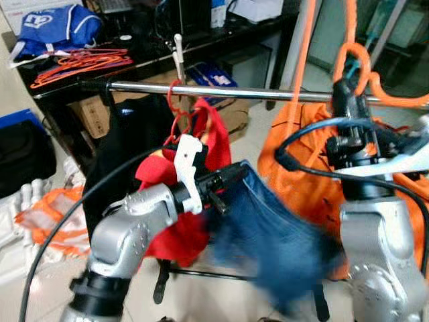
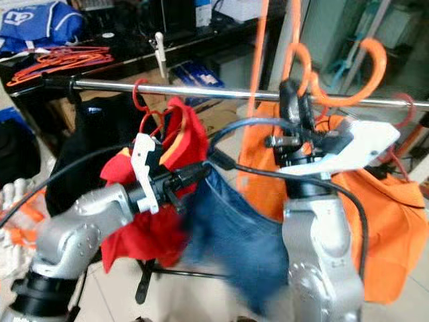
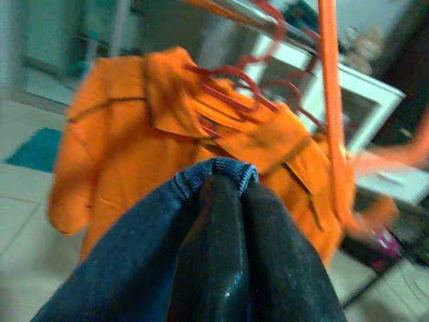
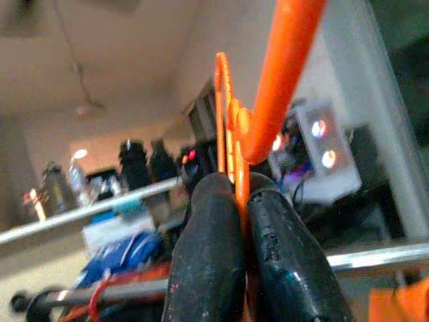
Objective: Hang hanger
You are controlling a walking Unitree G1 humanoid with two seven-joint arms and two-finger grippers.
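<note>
Two grippers are working: left gripper is pinching one blue denim garment closed; right gripper is clamping one orange hanger.

Orange hanger, blue denim, red shirt on red hanger, black shirt, orange jacket, silver rail, black fingers, silver arms.

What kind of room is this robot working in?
Probably a laundry or storage corner of a home: clothes like an orange shirt hang on a metal rail, spare hangers lie on a dark table, and the floor is tiled.
</note>
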